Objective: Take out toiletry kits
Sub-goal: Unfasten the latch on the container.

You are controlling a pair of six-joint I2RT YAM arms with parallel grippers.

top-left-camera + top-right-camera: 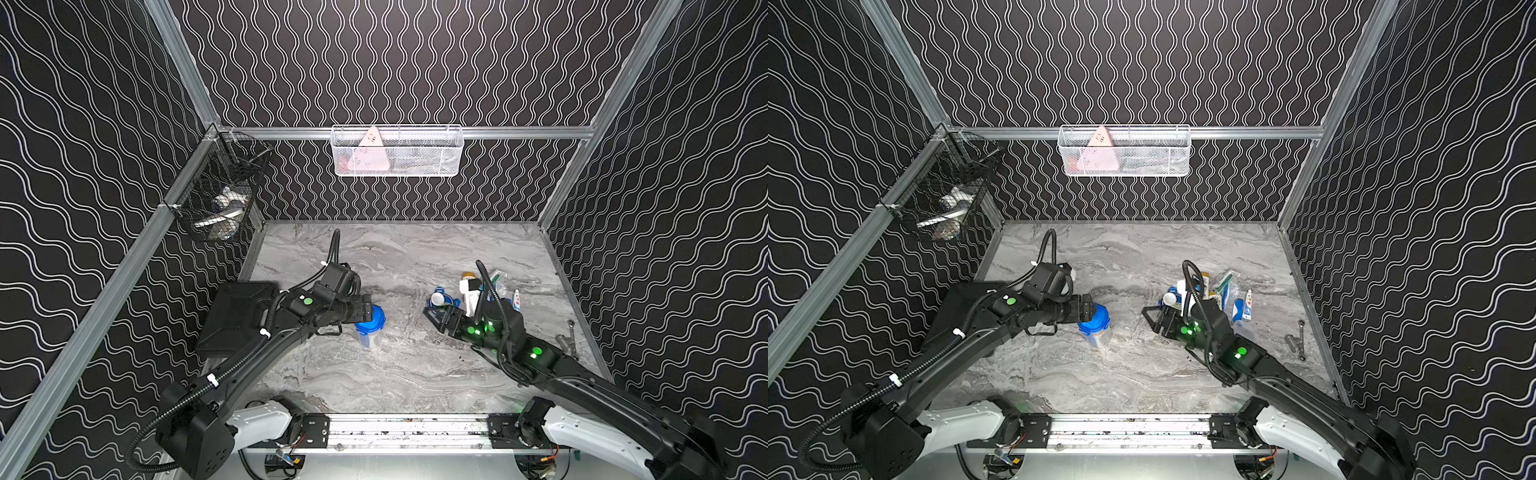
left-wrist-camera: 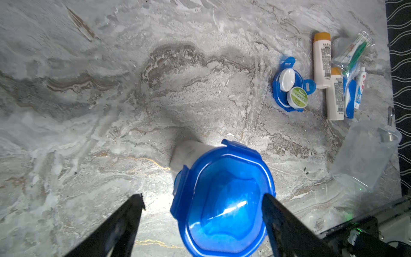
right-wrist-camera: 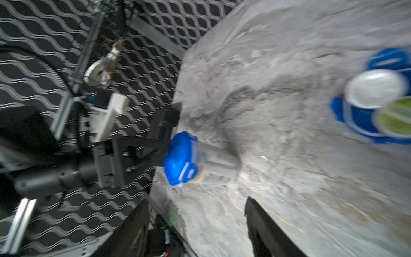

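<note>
Clear plastic cup with blue lobed lid (image 1: 370,328), closed, stands upright on the grey marbled tabletop (image 1: 395,374) just left of centre in both top views. The second kit lies unpacked right of centre: loose blue lid (image 2: 277,89) carrying two round tubs (image 2: 287,79), two white amber-capped bottles (image 2: 322,62), toothbrushes and toothpaste beside it, and the empty clear cup (image 2: 364,155) on its side nearby. Left gripper (image 2: 203,197) hangs over the closed cup, jaws apart, straddling the lid, not clamped; right gripper (image 1: 433,315) is moving high above the tabletop, jaws apart, holding nothing.
</note>
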